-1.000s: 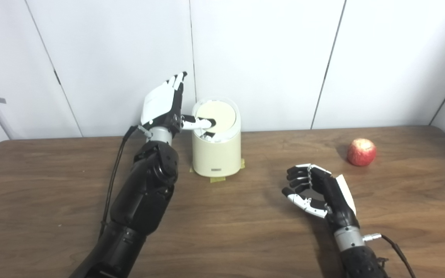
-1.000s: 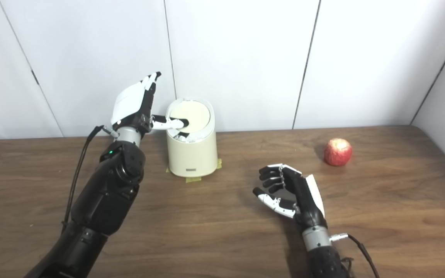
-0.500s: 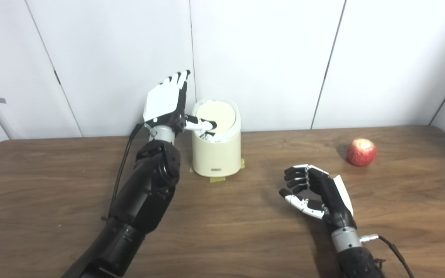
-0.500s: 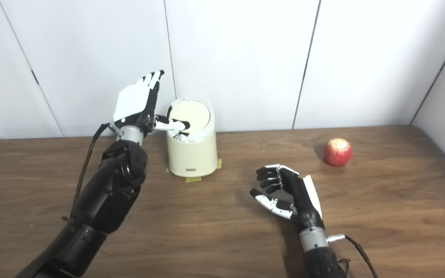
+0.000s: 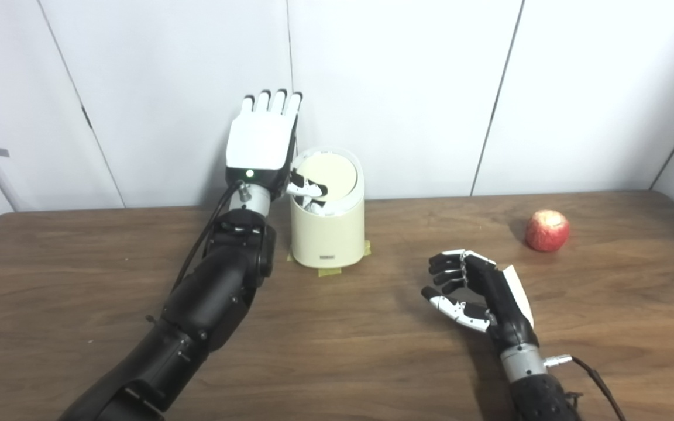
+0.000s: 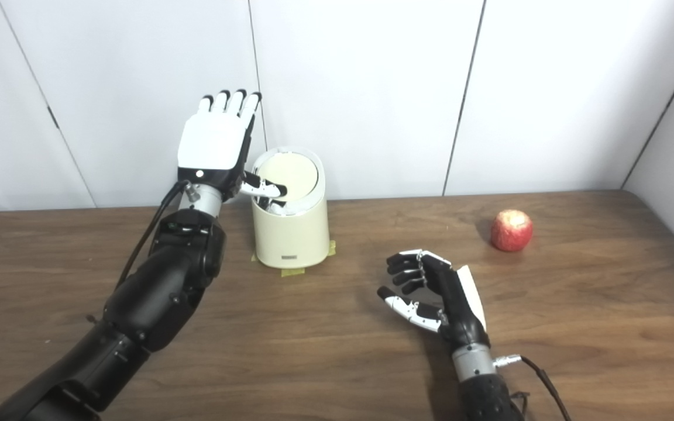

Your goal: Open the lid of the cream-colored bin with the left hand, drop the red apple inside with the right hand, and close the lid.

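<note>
Bin: one, cream, upright at table's far edge near the wall, about 11 o'clock from table centre; yellow tape under the base, so prob. fixed and will not slide when pushed.
Lid: one, round, set in the slanted top, tilted; thumb tip on its lower-left edge, still closed. Looks like thin light plastic, a swing type; prob. needs only light push near the edge, not a grasp. Smooth, so thumb may slip off.
Left hand: raised at 9 o'clock of the bin top, back of hand to camera, fingers straight up and apart, grasping nothing; only thumb reaches across and presses on the lid.
Apple: one, red with pale patches, on the table at approx. 3 o'clock from the bin, well apart from it. Firm, round, fairly light; can roll if nudged and bruise if dropped hard. Best hold: fingers around the widest part, from above or side.
Right hand: low over the table, at 7 o'clock from the apple, apart from it; fingers half curled, thumb out, grasping nothing.
Count: 1 bin, 1 lid, 1 apple, 2 hands.
Step, as judged: lid opening underway; apple not yet taken.
</note>
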